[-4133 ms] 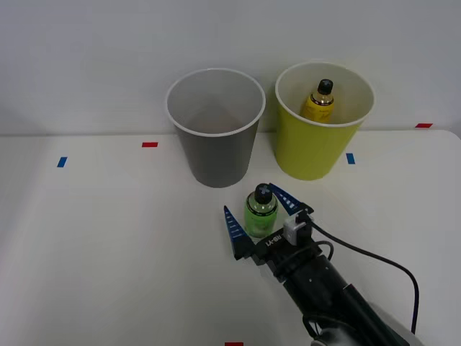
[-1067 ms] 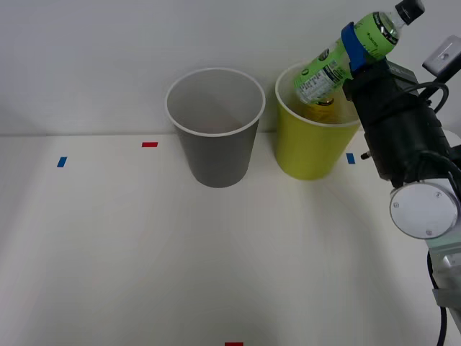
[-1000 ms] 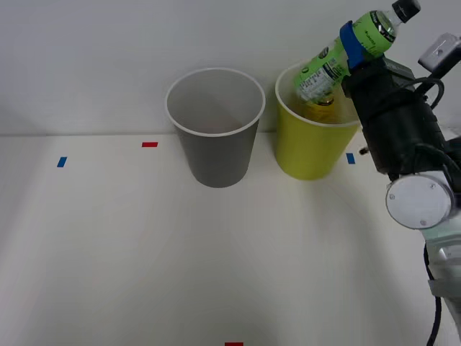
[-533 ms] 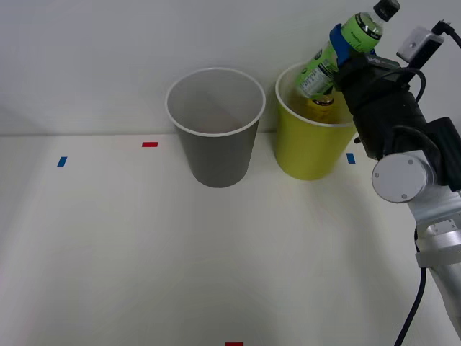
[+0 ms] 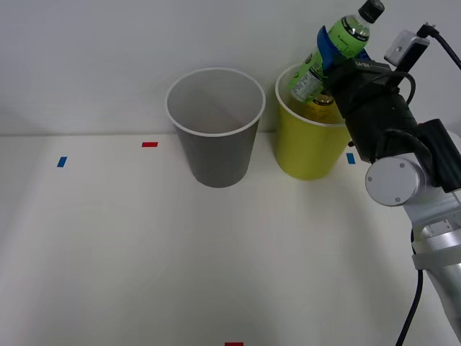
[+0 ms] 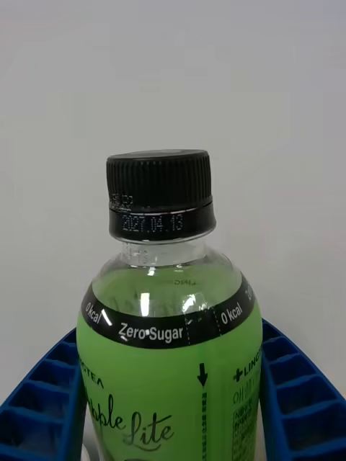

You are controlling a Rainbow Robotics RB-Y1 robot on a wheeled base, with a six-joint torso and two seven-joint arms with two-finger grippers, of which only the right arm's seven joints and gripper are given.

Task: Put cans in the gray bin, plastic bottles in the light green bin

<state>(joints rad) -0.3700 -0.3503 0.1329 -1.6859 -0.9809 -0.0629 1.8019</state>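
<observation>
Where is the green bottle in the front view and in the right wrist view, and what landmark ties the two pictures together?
Front view: green bottle tilted above the light green bin, clamped by the right gripper.
Right wrist view: green bottle between the blue fingers.
Shared landmark: its black cap.

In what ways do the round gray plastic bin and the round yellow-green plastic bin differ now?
The round gray plastic bin holds nothing visible; the round yellow-green plastic bin holds a yellow-orange bottle. The right gripper holds a green bottle, tilted, over the yellow-green bin, not the gray one. Both stand upright, similar in size.
</observation>
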